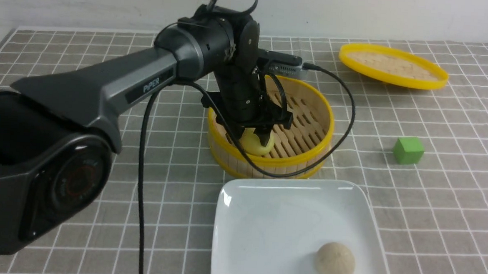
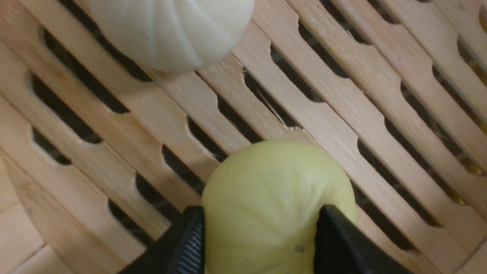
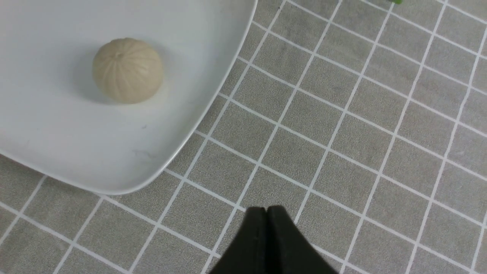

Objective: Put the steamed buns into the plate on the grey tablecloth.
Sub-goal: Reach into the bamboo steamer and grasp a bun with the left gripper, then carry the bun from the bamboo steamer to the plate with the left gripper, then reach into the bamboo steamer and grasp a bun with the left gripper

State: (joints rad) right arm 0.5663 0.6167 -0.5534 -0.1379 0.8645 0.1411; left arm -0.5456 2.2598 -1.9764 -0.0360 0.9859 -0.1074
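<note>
Grey tablecloth (image 1: 432, 205): left tool (image 1: 255, 137) closing on yellow bun (image 1: 257, 147) inside steamer basket (image 1: 267, 166); plate (image 1: 273, 222) just robotward; right tool (image 3: 267, 213) pressed together, empty.

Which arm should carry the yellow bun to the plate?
Left. The left pincer is closing on the yellow bun in the steamer basket; the right pincer is shut, empty, over the tablecloth beside the plate.

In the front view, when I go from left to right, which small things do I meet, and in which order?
The yellow bun, between the jaws of the left gripper → beige bun on the plate → green cube. The steamer basket and the lid overlap these sideways, so they are left out.
</note>
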